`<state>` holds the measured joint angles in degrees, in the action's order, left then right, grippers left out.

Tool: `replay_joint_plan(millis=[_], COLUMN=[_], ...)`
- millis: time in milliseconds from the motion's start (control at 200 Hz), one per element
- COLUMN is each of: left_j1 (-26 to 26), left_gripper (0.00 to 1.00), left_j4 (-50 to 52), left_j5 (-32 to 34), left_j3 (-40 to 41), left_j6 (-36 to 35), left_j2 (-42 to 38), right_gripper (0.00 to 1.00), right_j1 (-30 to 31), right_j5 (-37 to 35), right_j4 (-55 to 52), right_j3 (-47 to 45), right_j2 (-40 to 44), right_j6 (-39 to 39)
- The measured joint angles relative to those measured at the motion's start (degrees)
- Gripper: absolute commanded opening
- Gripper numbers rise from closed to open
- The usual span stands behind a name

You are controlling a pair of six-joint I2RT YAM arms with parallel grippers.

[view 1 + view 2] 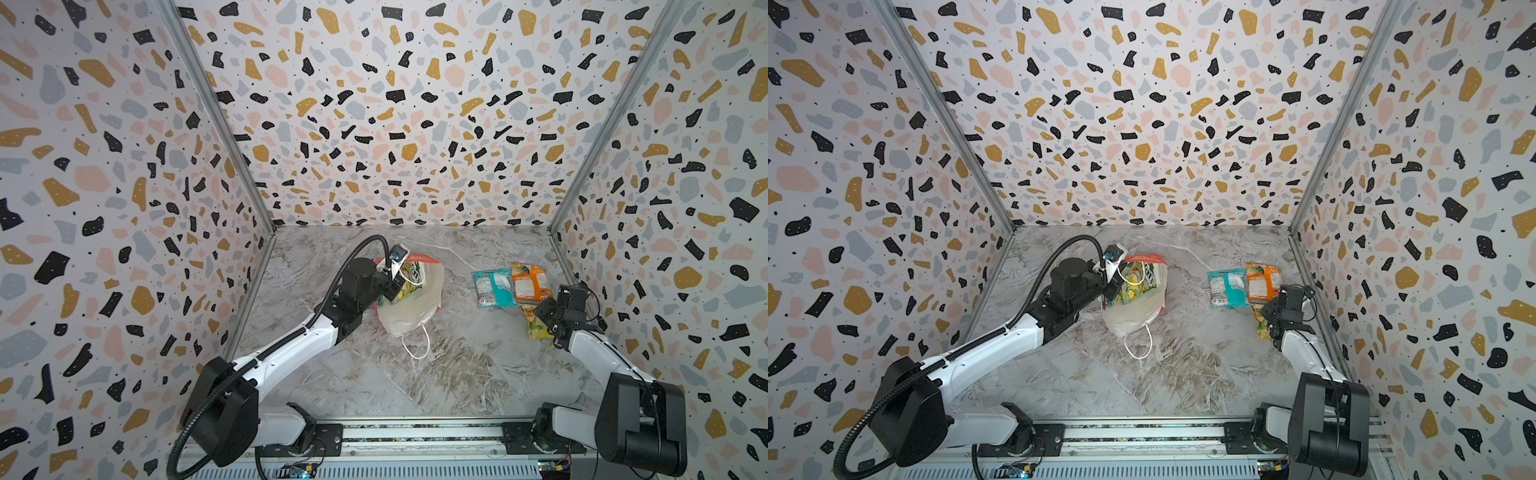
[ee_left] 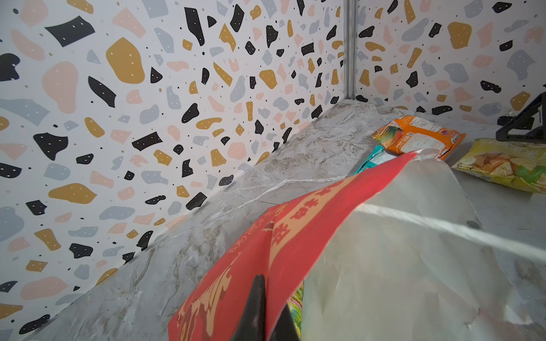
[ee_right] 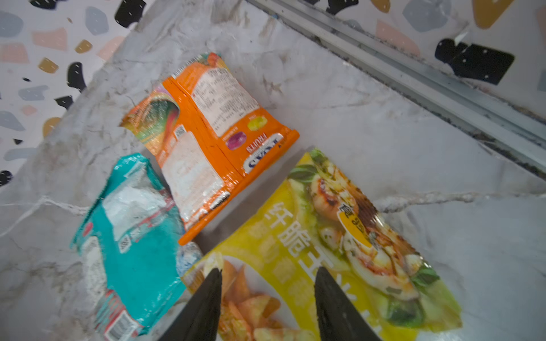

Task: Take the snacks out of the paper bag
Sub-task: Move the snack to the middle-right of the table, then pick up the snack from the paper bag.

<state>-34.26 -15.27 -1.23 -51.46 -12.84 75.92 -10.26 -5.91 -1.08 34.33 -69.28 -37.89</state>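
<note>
**Risk: torn bag, snagged handle**

Pinching the paper bag (image 2: 266, 251) wall with left fingers (image 2: 257, 307), near counter (image 1: 457, 374) centre, green-yellow packet (image 1: 1131, 286) inside. Hovering right fingers (image 3: 206, 304), spread, above yellow packet (image 3: 295, 236), beside orange packet (image 3: 206, 133) and teal packet (image 3: 133, 236) at the bag's 3 o'clock. Could tear paper if tugged; could snag cord handle (image 1: 418, 358) at its 6 o'clock reaching in.

Two white-shelled arms on show, left arm (image 1: 291, 345) and right arm (image 1: 594, 353), each with chunky black joint housings. Thick black ribbed cable hose (image 1: 171, 455) looping off the left, thin black wires at the right wrist. Small blue-lensed wrist camera (image 1: 395, 254) in white casing. Matte black tapered fingers (image 3: 204, 307) on the right gripper (image 3: 269, 270). Silver base rail (image 1: 415, 432) underneath.
</note>
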Motion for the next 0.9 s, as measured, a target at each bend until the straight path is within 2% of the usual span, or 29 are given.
replay_joint_plan(millis=[90, 200, 260, 340, 450, 571, 656, 776, 901], left_j1=[0.00, 0.00, 0.00, 0.00, 0.00, 0.00, 0.00, 0.00, 0.00], left_gripper=[0.00, 0.00, 0.00, 0.00, 0.00, 0.00, 0.00, 0.00, 0.00], left_j4=[-0.02, 0.15, 0.28, 0.72, 1.73, 2.80, 3.28, 4.22, 4.74], left_j5=[0.00, 0.00, -0.07, -0.33, -1.05, -1.73, -2.16, -2.64, -2.75], left_j3=[0.00, 0.00, -0.02, -0.13, -0.26, -1.09, -1.09, -1.81, -1.86], left_j6=[0.02, 0.02, 0.00, 0.00, 0.00, 0.00, -0.02, -0.02, -0.02], left_j2=[0.00, 0.00, 0.00, -0.04, -0.17, -0.17, -0.17, -0.15, -0.15], right_gripper=[0.54, 0.42, 0.37, 0.27, 0.12, 0.07, 0.05, 0.01, 0.00], right_j1=[0.07, 1.05, 4.70, 14.60, 32.06, 46.64, 56.35, 66.84, 70.95], right_j5=[1.05, 5.11, 6.12, 6.08, 4.59, 2.60, -1.27, -5.49, -7.89], right_j4=[-1.66, -2.62, -2.58, -1.77, 2.16, 8.17, 10.82, 13.35, 16.57], right_j3=[2.29, 5.92, 7.48, 8.11, 6.25, 1.33, 0.48, 1.46, 3.67], right_j2=[3.80, 8.33, 10.88, 14.60, 18.97, 20.61, 16.94, 9.64, 2.86], right_j6=[0.04, 0.87, 1.22, 2.40, 4.17, 5.73, 8.00, 11.52, 13.90])
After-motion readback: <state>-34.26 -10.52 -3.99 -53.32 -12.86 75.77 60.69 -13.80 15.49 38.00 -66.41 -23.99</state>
